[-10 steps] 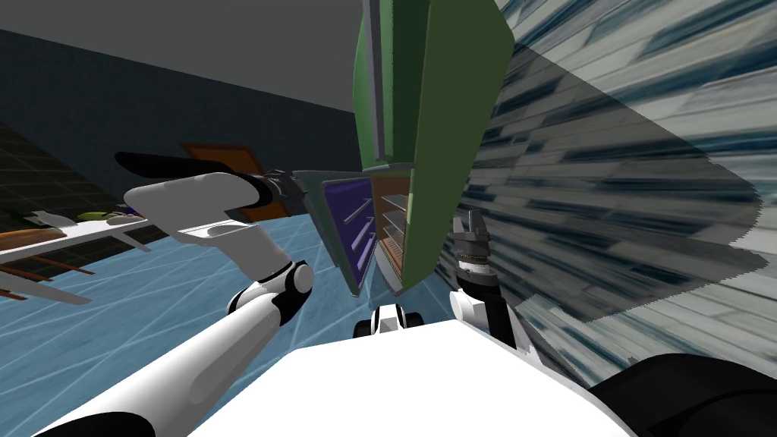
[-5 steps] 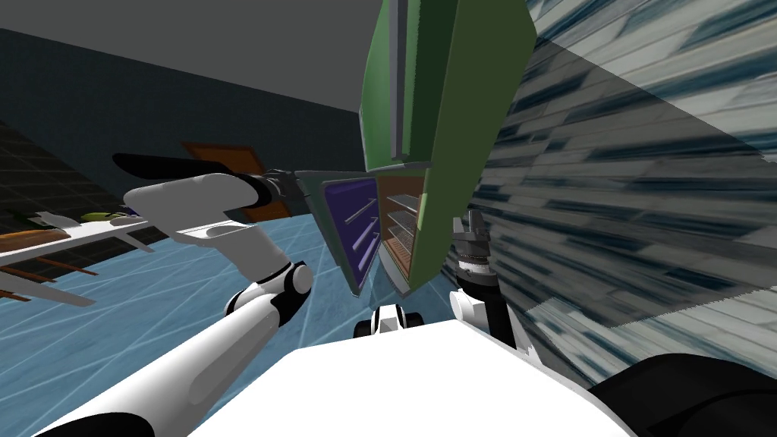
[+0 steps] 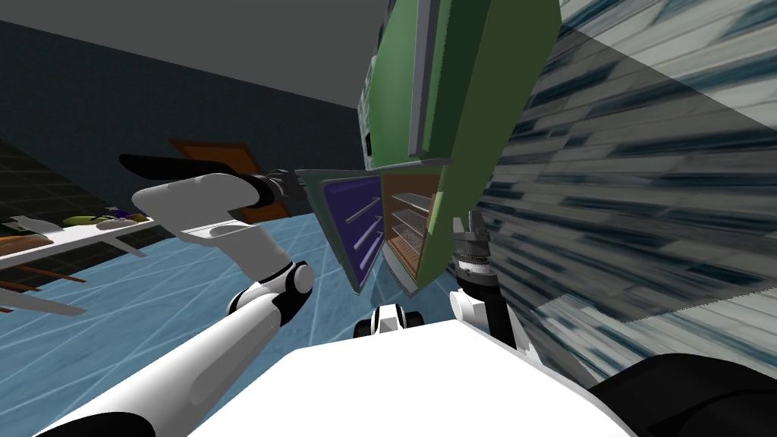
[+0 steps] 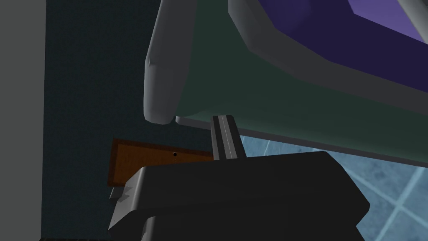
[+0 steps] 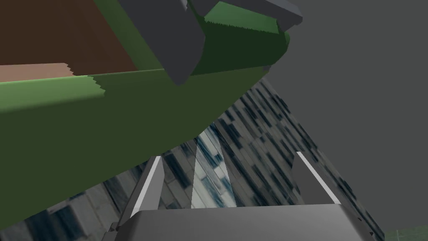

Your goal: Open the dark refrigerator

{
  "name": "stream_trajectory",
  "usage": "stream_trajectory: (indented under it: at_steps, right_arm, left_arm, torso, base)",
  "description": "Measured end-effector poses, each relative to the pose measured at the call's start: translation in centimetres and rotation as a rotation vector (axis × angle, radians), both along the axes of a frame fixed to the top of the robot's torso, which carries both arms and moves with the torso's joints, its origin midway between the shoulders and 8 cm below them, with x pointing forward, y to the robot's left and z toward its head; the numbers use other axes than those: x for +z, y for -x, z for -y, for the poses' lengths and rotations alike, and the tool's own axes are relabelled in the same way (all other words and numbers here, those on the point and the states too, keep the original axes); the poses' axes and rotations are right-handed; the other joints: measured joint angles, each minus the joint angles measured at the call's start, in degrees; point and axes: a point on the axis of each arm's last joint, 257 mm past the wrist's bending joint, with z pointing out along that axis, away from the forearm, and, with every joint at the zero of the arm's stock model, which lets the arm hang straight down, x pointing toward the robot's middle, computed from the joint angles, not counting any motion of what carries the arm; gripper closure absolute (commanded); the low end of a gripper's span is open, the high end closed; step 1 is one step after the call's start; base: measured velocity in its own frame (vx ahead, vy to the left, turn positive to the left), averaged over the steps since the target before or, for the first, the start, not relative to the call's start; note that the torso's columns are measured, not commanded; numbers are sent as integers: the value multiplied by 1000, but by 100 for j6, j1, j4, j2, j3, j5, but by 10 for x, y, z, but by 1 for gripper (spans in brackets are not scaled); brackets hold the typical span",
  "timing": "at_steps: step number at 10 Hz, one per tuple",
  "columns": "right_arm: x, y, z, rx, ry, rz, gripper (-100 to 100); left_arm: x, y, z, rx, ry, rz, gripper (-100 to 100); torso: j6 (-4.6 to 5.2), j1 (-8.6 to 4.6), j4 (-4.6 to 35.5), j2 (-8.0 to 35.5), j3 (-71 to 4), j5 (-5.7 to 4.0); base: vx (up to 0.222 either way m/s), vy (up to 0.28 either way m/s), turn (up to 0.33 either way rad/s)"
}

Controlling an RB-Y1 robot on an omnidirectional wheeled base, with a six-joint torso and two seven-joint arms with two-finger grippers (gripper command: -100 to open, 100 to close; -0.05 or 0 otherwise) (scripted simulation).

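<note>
The green refrigerator [image 3: 455, 114] stood tall in the upper middle of the head view. Its lower door [image 3: 334, 227] was swung out toward the left of the frame. That showed a purple inner lining and the shelves [image 3: 406, 220] inside a brown cavity.

My left gripper [image 3: 292, 182] was just left of centre in that view, at the outer edge of that door. In my left wrist view its two fingers [image 4: 225, 138] looked pressed together with nothing between them. Their tips touched the dark green door's edge beside the rounded grey handle [image 4: 165, 71].

My right gripper [image 3: 472, 224] stood upright just right of centre in the head view, close beside the refrigerator's side. In my right wrist view its fingers [image 5: 148, 184] were spread wide and held nothing.

A blue tiled floor [image 3: 152, 303] filled the lower left of the head view. A table [image 3: 76, 235] sat at the left edge, and a brown door [image 3: 228, 150] stood on the dark far wall.
</note>
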Motion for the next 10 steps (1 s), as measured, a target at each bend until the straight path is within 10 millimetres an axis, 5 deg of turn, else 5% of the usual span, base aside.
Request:
stream_trajectory:
  at_steps: [6, 7, 10]
  right_arm:
    - [0, 0, 0, 0, 0, 0, 0]
    - [0, 0, 0, 0, 0, 0, 0]
    - [0, 0, 0, 0, 0, 0, 0]
  left_arm:
    - [6, -5, 32, -97, 10, 8, 100]
    - [6, -5, 32, -99, 10, 9, -100]
    - [3, -6, 52, -153, -9, -1, -100]
  torso:
    - [-4, -12, 12, 27, 18, -5]
    - [-18, -48, 17, 42, 31, -10]
    - [17, -14, 18, -18, -21, -23]
  base:
    - [66, 261, -58]
    - [84, 140, -110]
    - [84, 215, -74]
